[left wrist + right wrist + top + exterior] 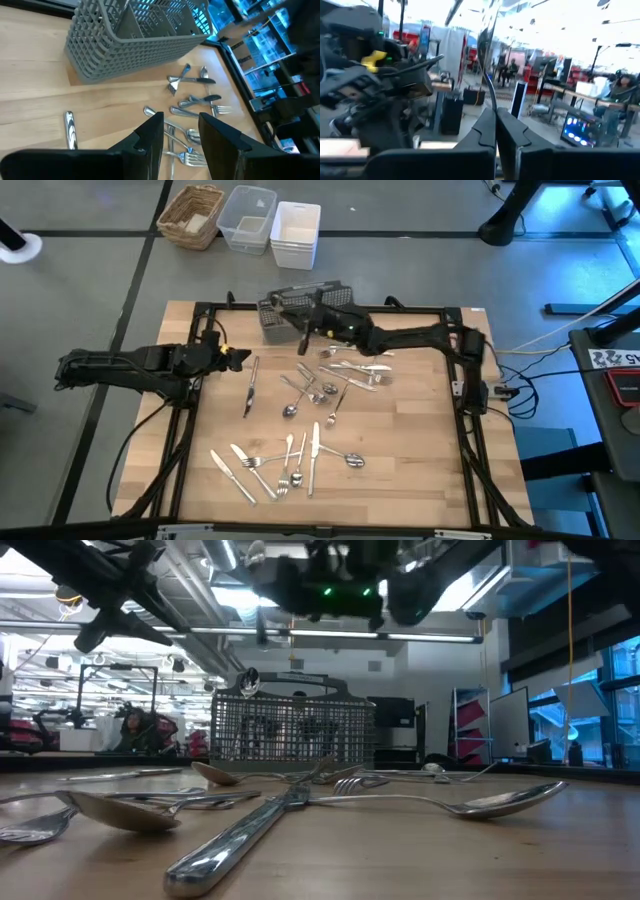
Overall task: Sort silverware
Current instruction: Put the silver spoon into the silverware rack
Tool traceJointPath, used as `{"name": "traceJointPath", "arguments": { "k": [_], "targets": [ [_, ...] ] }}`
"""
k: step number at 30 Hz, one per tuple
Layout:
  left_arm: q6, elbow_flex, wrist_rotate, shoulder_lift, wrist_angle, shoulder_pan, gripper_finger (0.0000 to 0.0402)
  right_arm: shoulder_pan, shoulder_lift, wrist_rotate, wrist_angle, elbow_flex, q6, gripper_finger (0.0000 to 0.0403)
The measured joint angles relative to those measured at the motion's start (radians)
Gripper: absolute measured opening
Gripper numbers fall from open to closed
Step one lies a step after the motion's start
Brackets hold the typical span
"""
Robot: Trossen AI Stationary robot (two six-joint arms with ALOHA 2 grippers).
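Observation:
Forks, spoons and knives lie flat and scattered on the wooden table: one knife at the left, a cluster in the middle, another near the front edge. The grey mesh caddy stands at the far edge. My right gripper reaches over the caddy from the right, shut on a thin piece of silverware; which kind it is, I cannot tell. A spoon bowl shows above the caddy's rim. My left gripper hangs open at the table's left side, with nothing between its fingers. My right gripper pinches the thin metal piece between its two fingers, at the piece's lower end. The piece rises past the fingertips, lifted clear of the table and seen against the room. The fingers come in about level from the table's right side.
A black frame rail runs around the table's edges. Beyond the far edge, on the floor, stand a wicker basket, a clear tub and a white tub. Bare wood lies at the table's right front.

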Motion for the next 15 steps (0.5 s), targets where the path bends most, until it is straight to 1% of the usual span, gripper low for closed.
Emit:
{"name": "traceJointPath", "arguments": {
  "k": [2,6,11,15],
  "targets": [
    [0.012,0.0,0.0,0.0,-0.001,0.0,0.0115,0.001,0.068,0.003,0.043,0.056,-0.006,0.0002],
    [0.038,0.0,0.0,0.001,-0.004,0.0,0.0115,0.003,0.189,0.013,0.054,0.19,-0.015,0.0003],
    [0.052,0.0,-0.001,0.001,-0.005,0.0,0.0115,-0.011,0.309,0.027,0.018,0.35,-0.066,0.0003],
    [0.05,0.0,-0.001,0.001,-0.004,0.0,0.0115,-0.028,0.369,0.027,-0.045,0.429,-0.086,0.0003]
  ]
}}
